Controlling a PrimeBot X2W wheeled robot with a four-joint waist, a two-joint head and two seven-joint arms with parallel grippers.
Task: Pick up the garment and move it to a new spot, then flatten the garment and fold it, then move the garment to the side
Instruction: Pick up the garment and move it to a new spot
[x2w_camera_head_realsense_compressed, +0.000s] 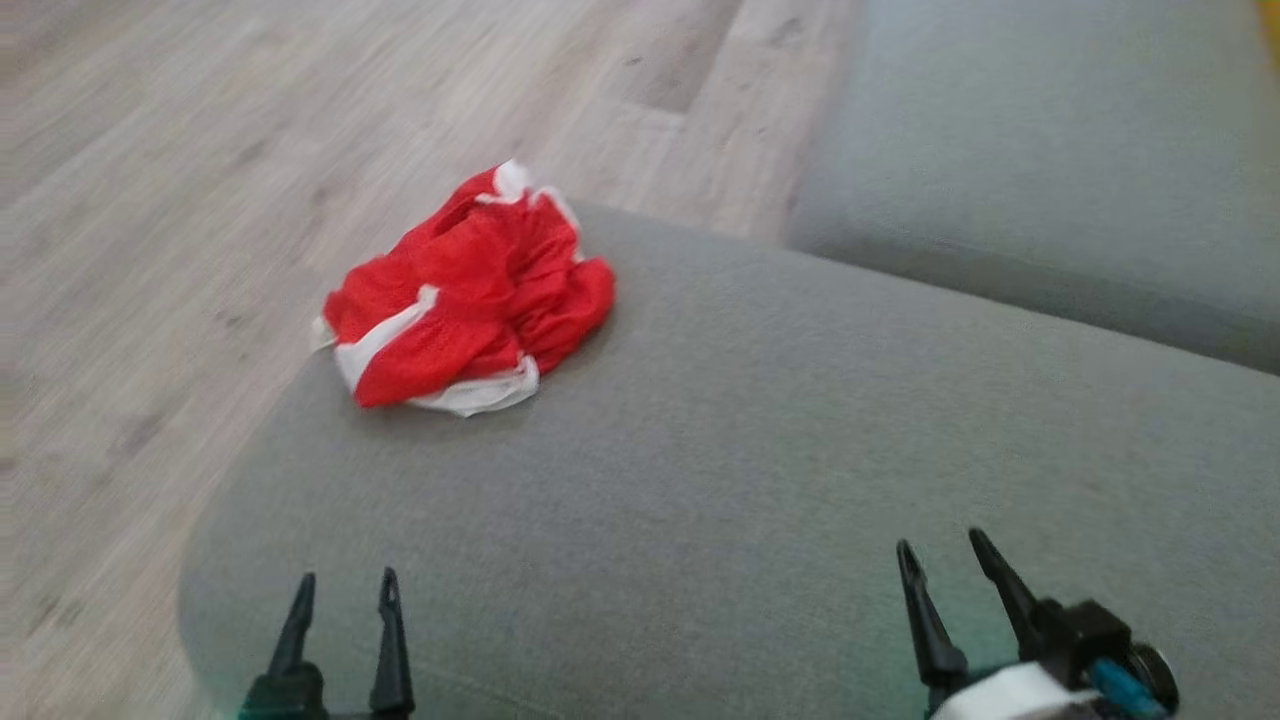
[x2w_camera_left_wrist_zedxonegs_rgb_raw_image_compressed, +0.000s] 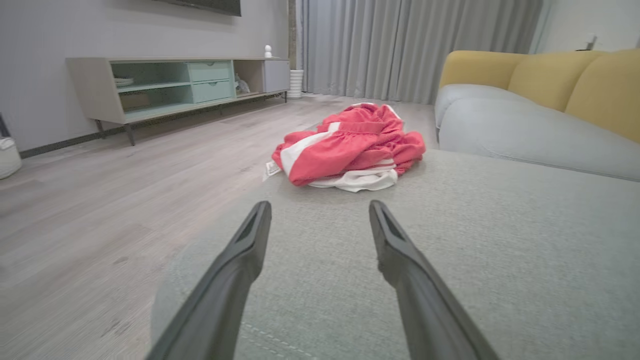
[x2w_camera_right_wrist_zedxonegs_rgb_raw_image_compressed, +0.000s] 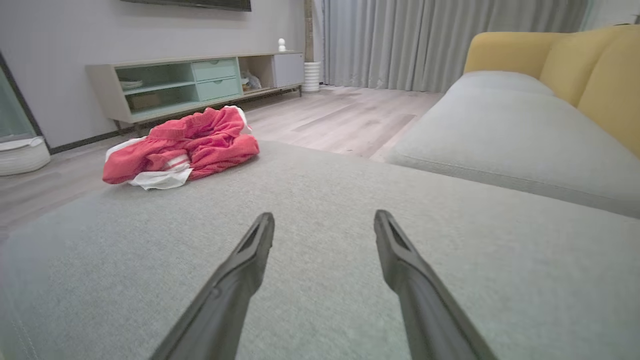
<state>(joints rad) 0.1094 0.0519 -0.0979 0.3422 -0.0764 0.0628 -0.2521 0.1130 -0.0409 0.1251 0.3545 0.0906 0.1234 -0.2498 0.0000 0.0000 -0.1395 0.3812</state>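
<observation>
Along the bottom edge of the head view, the left gripper (x2w_camera_head_realsense_compressed: 347, 580) at lower left and the right gripper (x2w_camera_head_realsense_compressed: 940, 542) at lower right both hang with fingers spread wide and nothing between them. They float low over the grey cushion (x2w_camera_head_realsense_compressed: 760, 450), tips pointing up the frame. This looks like a ready stance, with the jaws parted for a grab that has not begun.

Further up, left of centre, the garment (x2w_camera_head_realsense_compressed: 470, 300) lies in a crumpled red heap with white trim (a mesh-like weave, perhaps, though the blur makes that unsure). It sits at the cushion's far left rim, close to the floor (x2w_camera_head_realsense_compressed: 150, 200), bunched as if dropped, so it needs lifting before any flattening.

It is well apart from both grippers. In the left wrist view it sits just above the gap between the fingers. In the right wrist view it lies off at upper left, so the left arm seems better aligned.

Beyond, at upper right, is a second grey seat (x2w_camera_head_realsense_compressed: 1050, 150).
</observation>
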